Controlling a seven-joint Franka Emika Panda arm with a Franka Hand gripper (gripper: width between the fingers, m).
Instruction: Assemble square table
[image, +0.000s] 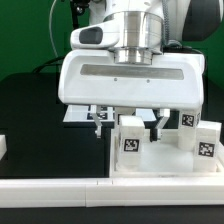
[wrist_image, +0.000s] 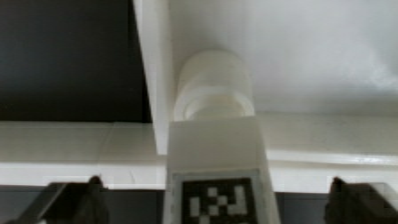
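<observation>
Wrist view shows the gripper (wrist_image: 217, 202) spread wide, its 2 dark fingers (wrist_image: 71, 203) standing apart on either side of a tagged white leg (wrist_image: 217, 150) — neither visibly touches it. Exterior view has the gripper (image: 129, 125) low over the square table (image: 165, 162), with 2 more legs (image: 205, 142) near the exterior view's right — all ringed by the white border rail (image: 60, 185).

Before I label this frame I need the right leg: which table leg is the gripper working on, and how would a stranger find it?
Start at the big white gripper filling the middle of the exterior view. Directly beneath it, between its two dark fingertips, stands a short white leg with a black-and-white tag. Two other tagged legs stand off toward the exterior view's right; only this one sits between the fingers.
</observation>
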